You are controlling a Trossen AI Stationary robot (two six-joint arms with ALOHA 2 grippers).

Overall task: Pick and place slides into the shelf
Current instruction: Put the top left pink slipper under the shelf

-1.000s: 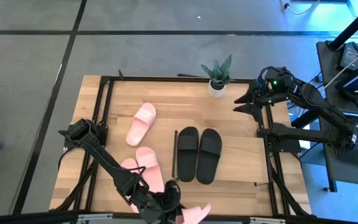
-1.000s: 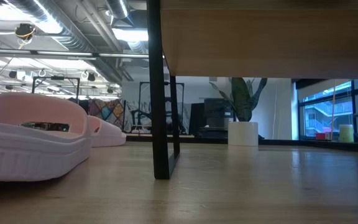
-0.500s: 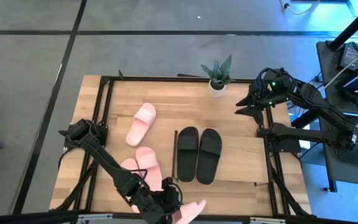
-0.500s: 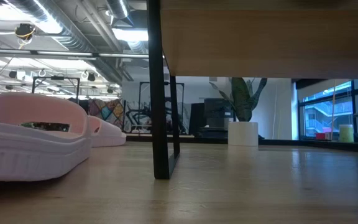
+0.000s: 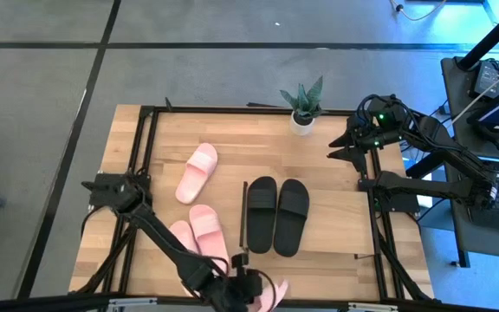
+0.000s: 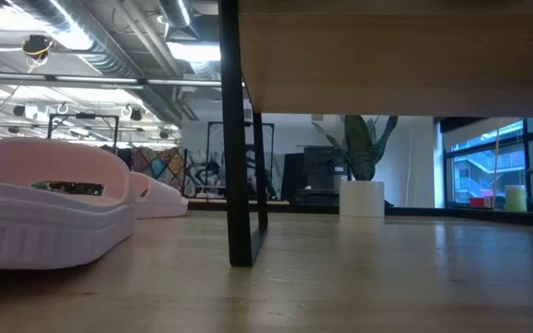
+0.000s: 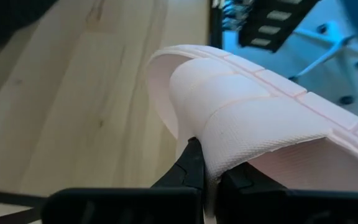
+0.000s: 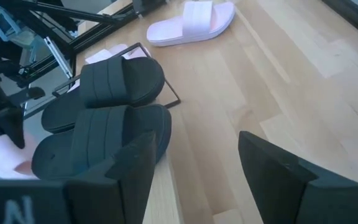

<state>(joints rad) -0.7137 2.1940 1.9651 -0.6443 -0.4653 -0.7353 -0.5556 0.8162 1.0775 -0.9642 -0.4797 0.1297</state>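
On the table (image 5: 336,227), at its near edge, my left tool (image 7: 207,168) grips a pale pink slide (image 7: 253,124) by the strap; my right tool (image 8: 194,171) waits part open at the far right corner.

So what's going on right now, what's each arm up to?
Left gripper shut on a pink slide, lifted at the table's near edge. Right gripper open, waiting by the plant. Black pair sits on the shelf. Nothing blocking.

Overhead view straight down; low view level under the shelf (image 6: 378,65); both wrist views close, sharing the tabletop (image 8: 278,81).
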